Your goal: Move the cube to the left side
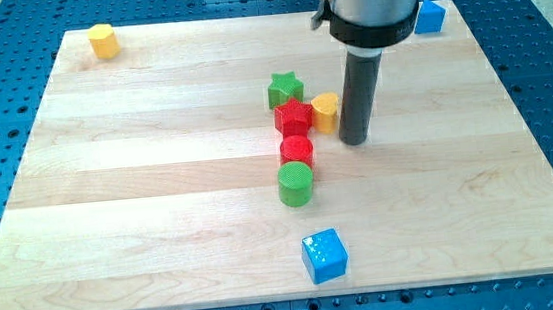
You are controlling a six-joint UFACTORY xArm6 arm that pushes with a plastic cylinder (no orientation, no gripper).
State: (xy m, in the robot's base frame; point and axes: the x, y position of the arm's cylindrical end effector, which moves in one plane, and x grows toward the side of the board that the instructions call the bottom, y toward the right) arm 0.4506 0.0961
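My tip (pixel 356 140) is a bare rod with no pincer to clench, resting at frame centre just right of the yellow block (pixel 326 111). The blue cube (pixel 324 255) sits at bottom centre, well apart.

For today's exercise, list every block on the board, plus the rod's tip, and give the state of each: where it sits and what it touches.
my tip: down on the board, just right of the yellow block
green star: touching red star
red cylinder: against green cylinder
blue cube: alone, near bottom edge
blue block: top right corner
yellow hexagonal block: top left corner
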